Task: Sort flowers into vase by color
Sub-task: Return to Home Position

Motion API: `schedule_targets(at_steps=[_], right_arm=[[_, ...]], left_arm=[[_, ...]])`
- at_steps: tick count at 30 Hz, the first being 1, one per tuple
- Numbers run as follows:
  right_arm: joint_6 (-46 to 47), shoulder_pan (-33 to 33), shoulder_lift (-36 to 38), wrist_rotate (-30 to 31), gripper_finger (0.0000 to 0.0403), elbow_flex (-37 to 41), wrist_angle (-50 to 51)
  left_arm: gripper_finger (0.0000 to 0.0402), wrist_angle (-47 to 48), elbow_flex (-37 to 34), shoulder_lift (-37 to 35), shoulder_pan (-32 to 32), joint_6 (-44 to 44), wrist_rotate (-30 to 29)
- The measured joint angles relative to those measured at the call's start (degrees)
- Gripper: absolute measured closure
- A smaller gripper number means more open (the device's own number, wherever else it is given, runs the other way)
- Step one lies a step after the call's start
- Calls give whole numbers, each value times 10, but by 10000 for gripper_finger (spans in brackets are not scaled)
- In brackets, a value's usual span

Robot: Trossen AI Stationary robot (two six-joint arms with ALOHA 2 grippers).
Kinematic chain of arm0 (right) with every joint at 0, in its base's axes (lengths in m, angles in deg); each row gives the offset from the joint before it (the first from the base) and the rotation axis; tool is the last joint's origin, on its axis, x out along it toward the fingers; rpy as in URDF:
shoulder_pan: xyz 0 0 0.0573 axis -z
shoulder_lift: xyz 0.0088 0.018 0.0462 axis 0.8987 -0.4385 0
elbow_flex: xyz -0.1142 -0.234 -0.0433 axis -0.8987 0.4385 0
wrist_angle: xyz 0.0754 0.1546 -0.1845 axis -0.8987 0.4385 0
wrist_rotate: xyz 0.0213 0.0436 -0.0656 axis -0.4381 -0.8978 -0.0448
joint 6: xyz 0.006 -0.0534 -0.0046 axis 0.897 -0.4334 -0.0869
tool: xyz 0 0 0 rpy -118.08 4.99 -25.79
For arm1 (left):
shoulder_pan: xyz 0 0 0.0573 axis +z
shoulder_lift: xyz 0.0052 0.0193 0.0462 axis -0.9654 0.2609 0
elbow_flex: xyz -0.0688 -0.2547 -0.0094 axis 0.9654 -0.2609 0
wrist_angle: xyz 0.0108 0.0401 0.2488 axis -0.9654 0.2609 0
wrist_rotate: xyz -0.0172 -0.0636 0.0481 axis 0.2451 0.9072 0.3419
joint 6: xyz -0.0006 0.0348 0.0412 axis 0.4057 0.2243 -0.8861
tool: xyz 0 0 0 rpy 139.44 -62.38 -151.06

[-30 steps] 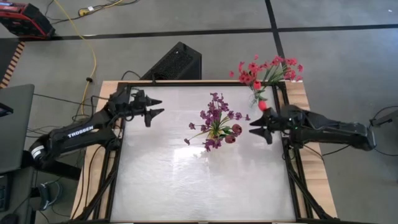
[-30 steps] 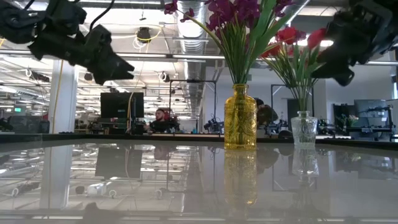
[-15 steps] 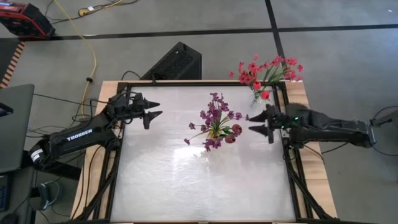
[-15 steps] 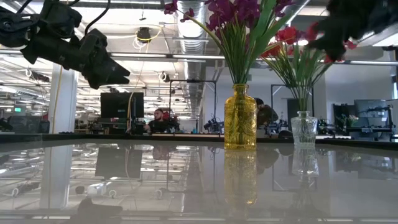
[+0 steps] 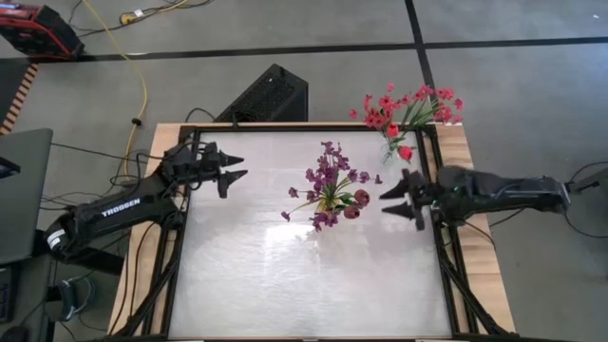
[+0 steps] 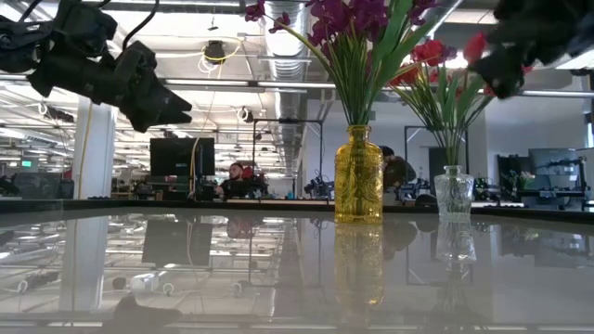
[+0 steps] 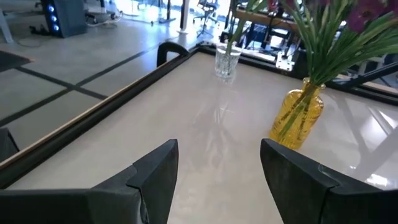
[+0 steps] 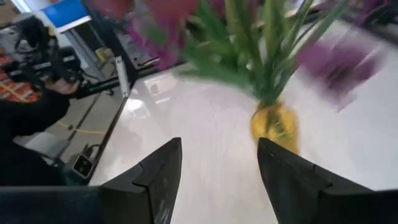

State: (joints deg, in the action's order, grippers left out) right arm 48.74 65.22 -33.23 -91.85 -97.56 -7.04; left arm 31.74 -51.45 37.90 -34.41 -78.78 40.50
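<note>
Purple flowers stand with their stems in a yellow glass vase at the table's middle; the vase also shows in the left wrist view and the right wrist view. Red-pink flowers stand in a clear glass vase at the far right corner. My left gripper hovers open above the table's far left part, pointing at the yellow vase. My right gripper hovers open just right of the purple flowers, holding nothing.
A black frame rims the glossy white table. A black box lies on the floor beyond the far edge, and a laptop sits to the left. Bare tabletop fills the near half. A person sits far behind.
My right arm has swung about and its gripper has shifted slightly toward the near edge, away from the red flowers. A red bloom that stood close beside that gripper now stands farther off, nearer the clear vase's bunch.
</note>
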Motion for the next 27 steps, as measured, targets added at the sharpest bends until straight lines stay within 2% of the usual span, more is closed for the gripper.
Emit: schedule_targets(at_steps=[3,7,11,13,16,20,24,27], right_arm=[[15,-54,3,36,176,70,-78],[15,-117,4,120,196,141,-144],[10,-150,7,219,231,194,-166],[7,-151,7,244,253,227,-199],[-13,-135,13,235,291,266,-258],[-25,-84,29,225,341,269,-240],[-52,-7,44,144,379,269,-224],[-80,62,53,72,387,269,-212]], left_arm=[[184,-13,-21,-17,0,1,2],[184,-31,-58,-45,0,4,-12],[184,-45,-91,-71,0,-7,-24],[184,-56,-110,-84,0,-6,-23],[184,-67,-127,-99,0,-7,-24],[184,-58,-126,-113,0,-14,-24],[184,-48,-126,-123,1,-1,-24],[184,-27,-127,-123,1,8,-24]])
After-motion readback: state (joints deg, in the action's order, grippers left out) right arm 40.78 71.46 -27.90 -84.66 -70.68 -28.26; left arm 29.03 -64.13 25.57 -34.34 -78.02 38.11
